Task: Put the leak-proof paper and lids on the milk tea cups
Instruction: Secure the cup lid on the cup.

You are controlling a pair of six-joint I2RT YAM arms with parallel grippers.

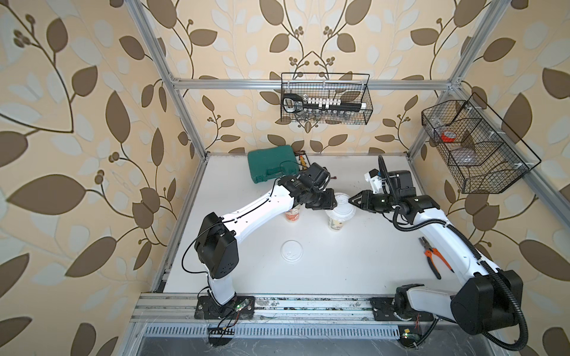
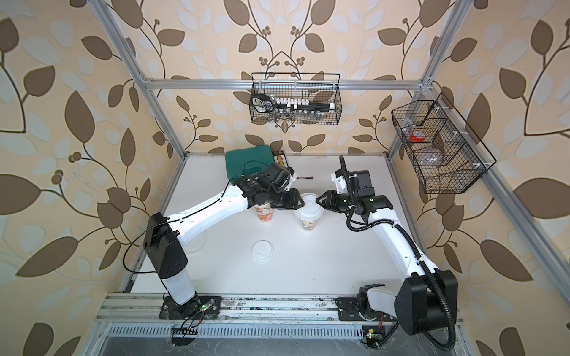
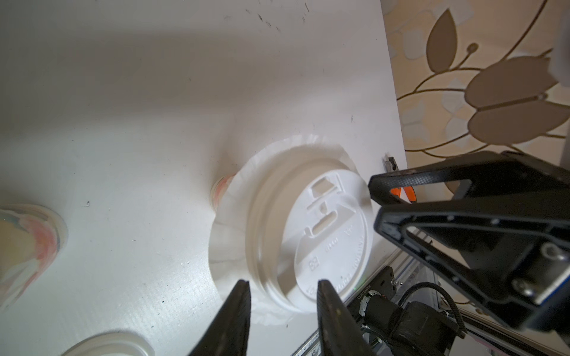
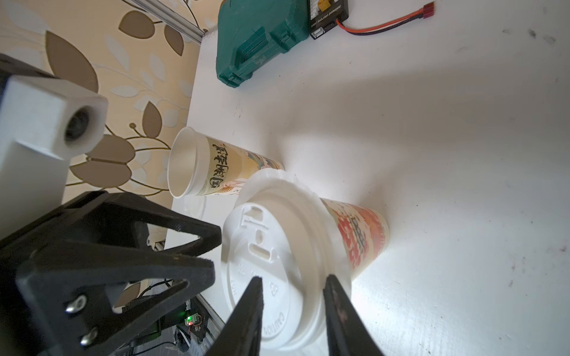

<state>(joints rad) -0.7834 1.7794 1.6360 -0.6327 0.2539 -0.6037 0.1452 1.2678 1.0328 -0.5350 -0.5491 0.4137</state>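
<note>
- Seeing the leak-proof paper (image 3: pixel 226 222) sitting on the lidded milk tea cup (image 4: pixel 361 237), its ruffled edge flaring out all round beneath a white plastic lid (image 4: pixel 256 255).
- Finding that cup standing upright on the white counter (image 1: pixel 339 271), about midway between the two arms.
- Noting the left fingers (image 3: pixel 237 314) standing parted with the lid's edge lying between them; not being able to tell whether they are pinching it.
- Noting the right fingers (image 4: pixel 249 314) reaching the lid from the opposite side, likewise parted around its edge, with the grip equally impossible to tell.
- Seeing the open milk tea cup (image 4: pixel 191 166) standing upright near the lidded one, its mouth uncovered, partly hidden under the left arm in both top views.
- Spotting a spare lid (image 1: pixel 291 251) lying flat nearer the front, well apart from both cups.
- Spotting a green tool case (image 1: pixel 271 163) at the counter's back edge and orange-handled pliers (image 1: pixel 433 257) lying beside the right arm.
</note>
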